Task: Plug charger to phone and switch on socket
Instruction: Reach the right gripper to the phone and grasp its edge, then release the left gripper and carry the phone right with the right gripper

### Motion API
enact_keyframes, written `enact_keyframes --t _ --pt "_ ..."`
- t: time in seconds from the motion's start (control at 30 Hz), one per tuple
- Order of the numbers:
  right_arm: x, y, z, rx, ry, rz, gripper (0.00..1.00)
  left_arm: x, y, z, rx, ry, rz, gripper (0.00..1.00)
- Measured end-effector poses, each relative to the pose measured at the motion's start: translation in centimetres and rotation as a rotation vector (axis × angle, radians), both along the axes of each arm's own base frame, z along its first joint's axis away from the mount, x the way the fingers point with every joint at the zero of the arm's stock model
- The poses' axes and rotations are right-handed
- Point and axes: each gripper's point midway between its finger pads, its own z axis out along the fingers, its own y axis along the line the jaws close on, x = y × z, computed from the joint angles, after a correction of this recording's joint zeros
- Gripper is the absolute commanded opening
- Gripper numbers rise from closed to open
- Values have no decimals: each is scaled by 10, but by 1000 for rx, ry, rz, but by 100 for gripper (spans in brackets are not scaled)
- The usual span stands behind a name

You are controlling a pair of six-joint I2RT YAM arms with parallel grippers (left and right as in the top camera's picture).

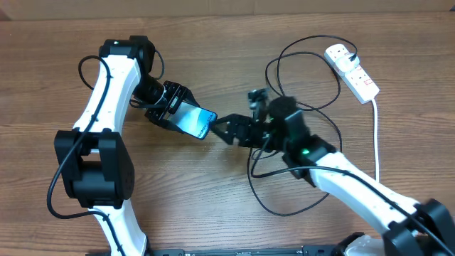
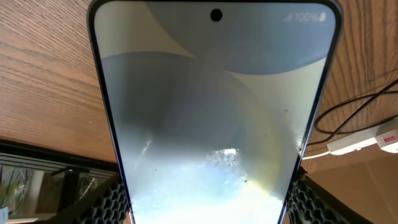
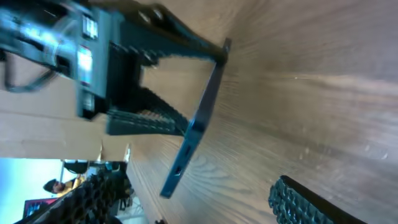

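Note:
My left gripper (image 1: 183,116) is shut on the phone (image 1: 196,121), holding it tilted above the table with its lit screen up. The screen fills the left wrist view (image 2: 211,112), with the pads at both lower edges. My right gripper (image 1: 222,130) is open just right of the phone's free end. In the right wrist view the phone (image 3: 193,134) shows edge-on, its port end between my spread fingers (image 3: 199,205). The black charger cable (image 1: 284,53) loops around the right arm; its connector tip is hidden. The white socket (image 1: 353,71) lies at the back right.
A thick white cord (image 1: 375,142) runs from the socket toward the front right. A white plug (image 1: 340,51) sits in the socket's far end. The socket and cable also show in the left wrist view (image 2: 367,138). The black cable loops lie under and around the right arm.

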Motion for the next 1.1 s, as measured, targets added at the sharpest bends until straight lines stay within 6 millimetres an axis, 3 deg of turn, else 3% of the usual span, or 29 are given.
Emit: enact_keyframes --t 0.17,0.27,0.47,0.57,0.67,0.73,0.77,0.87,1.1 --pt "2 20 -13 8 10 -26 72 -4 -12 0 0 0 -33 4" --pt "5 23 -11 12 5 -60 68 -8 -22 0 1 1 -62 4" --pt "15 17 -15 -7 11 -143 48 -16 -49 -1 3 -8 -120 4" --pt "15 13 -21 -31 26 -164 45 -15 -55 -2 7 -20 -132 4" --pt "15 10 -26 -51 42 -174 33 -16 -55 -2 7 -18 -130 4" --pt "13 8 -30 -64 53 -177 9 -16 -55 -2 6 -17 -130 4" --pt "13 7 -32 -70 61 -183 4 -16 -55 -2 7 -16 -128 4" --pt "11 4 -43 -97 92 -191 4 -13 -57 1 -6 -21 -119 4" --pt "3 11 -44 -99 94 -156 4 -9 -61 5 -30 -37 -114 4"
